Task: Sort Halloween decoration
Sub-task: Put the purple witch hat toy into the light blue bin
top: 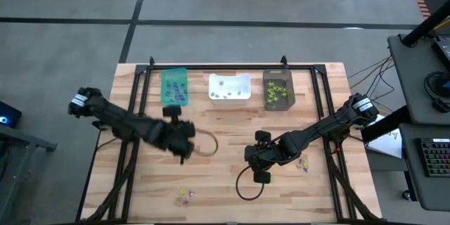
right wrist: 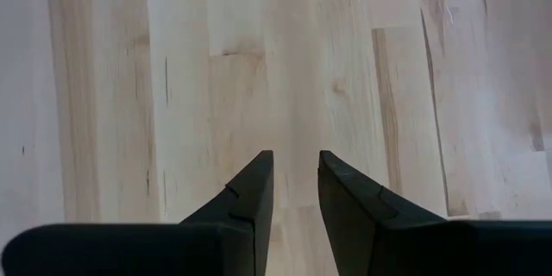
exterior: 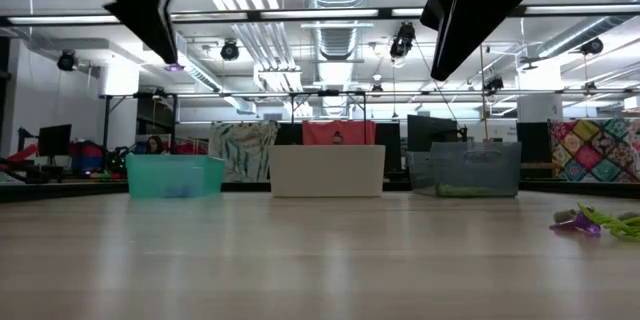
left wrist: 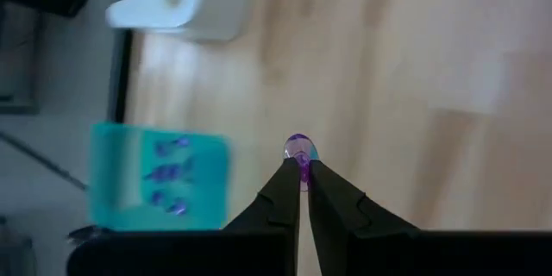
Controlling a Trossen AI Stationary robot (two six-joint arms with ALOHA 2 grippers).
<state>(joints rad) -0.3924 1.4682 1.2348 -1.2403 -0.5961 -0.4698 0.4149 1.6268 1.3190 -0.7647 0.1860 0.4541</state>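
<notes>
The left end effector (left wrist: 300, 172), short of the teal bin (left wrist: 159, 177), pinches a purple trinket (left wrist: 298, 151). The right end effector (right wrist: 295, 181) hangs released, farther from that bin.

The left end effector (left wrist: 300, 172) hangs above the bench (top: 225, 183), nearer its left half, fingers pinched together. The right end effector (right wrist: 295, 181) hovers over the bench's middle, its fingers (right wrist: 250, 194) slightly apart with nothing between them.

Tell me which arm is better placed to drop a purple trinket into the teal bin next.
Left. Its claw is shut on a purple trinket, with the teal bin nearby. The right claw is open, holding nothing over bare table.
</notes>
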